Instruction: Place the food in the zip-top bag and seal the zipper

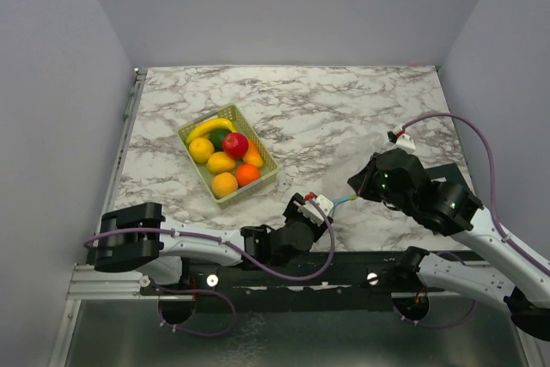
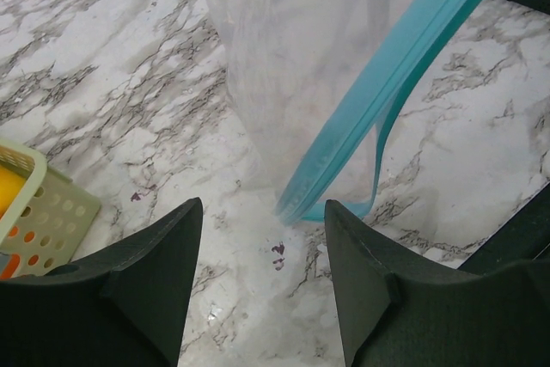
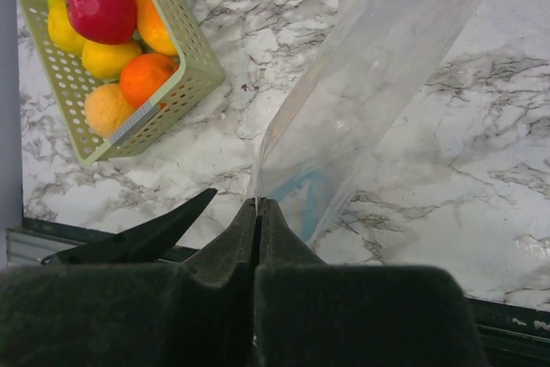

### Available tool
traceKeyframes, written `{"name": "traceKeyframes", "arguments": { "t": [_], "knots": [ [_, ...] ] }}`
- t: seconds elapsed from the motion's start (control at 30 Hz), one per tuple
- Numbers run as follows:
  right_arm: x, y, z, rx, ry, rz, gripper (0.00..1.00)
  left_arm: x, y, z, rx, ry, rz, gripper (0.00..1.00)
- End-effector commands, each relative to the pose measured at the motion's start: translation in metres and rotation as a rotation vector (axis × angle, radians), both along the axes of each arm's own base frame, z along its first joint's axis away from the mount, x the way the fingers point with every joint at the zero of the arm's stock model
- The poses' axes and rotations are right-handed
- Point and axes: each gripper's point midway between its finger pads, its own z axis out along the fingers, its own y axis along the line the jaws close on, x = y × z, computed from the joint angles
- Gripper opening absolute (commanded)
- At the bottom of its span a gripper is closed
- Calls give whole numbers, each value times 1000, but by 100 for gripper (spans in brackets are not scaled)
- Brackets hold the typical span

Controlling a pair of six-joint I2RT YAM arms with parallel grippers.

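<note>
The clear zip-top bag (image 3: 378, 83) hangs lifted above the marble table, its teal zipper (image 2: 404, 66) slanting down to a low corner. My right gripper (image 3: 259, 204) is shut on the bag's clear edge; it also shows in the top view (image 1: 361, 185). My left gripper (image 2: 262, 205) is open and empty, just below the zipper's low end, and sits in the top view (image 1: 320, 208) beside the blue strip (image 1: 342, 201). The food lies in a basket: banana (image 1: 209, 126), red apple (image 3: 101, 8), orange (image 3: 146, 79), lemon (image 1: 222, 162), green piece (image 1: 218, 137).
The pale yellow-green slotted basket (image 1: 268, 161) stands left of centre on the table, and its corner shows in the left wrist view (image 2: 51, 212). The table's near edge and black rail (image 1: 344, 268) lie just behind both grippers. Grey walls enclose three sides.
</note>
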Motion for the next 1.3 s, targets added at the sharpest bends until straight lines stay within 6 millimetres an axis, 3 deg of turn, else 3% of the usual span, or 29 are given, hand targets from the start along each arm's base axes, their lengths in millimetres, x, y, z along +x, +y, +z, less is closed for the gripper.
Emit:
{"name": "traceKeyframes", "arguments": {
  "t": [0.0, 0.4, 0.5, 0.63, 0.87, 1.13, 1.27],
  "knots": [
    [-2, 5, 1, 26, -5, 18, 1, 9, -12, 17, -74, -21, 26, 60],
    [-3, 4, -3, 26, 0, 18, 1, 14, -31, 28, -90, -42, 7, 48],
    [-4, 2, -3, 23, -1, 15, 1, 15, -31, 27, -82, -44, 4, 35],
    [-5, -4, -2, 19, -8, -1, 1, 15, -26, 23, -81, -40, 17, 0],
    [-4, -9, 0, 12, -15, -22, 1, 13, -16, 22, -92, -30, 17, 0],
    [-5, -6, 11, 40, -33, -7, 34, 12, -11, 33, -97, -13, 28, 0],
    [-9, -6, 29, 73, -54, 10, 46, 11, -10, 45, -97, -2, 26, 0]
  ]
}}
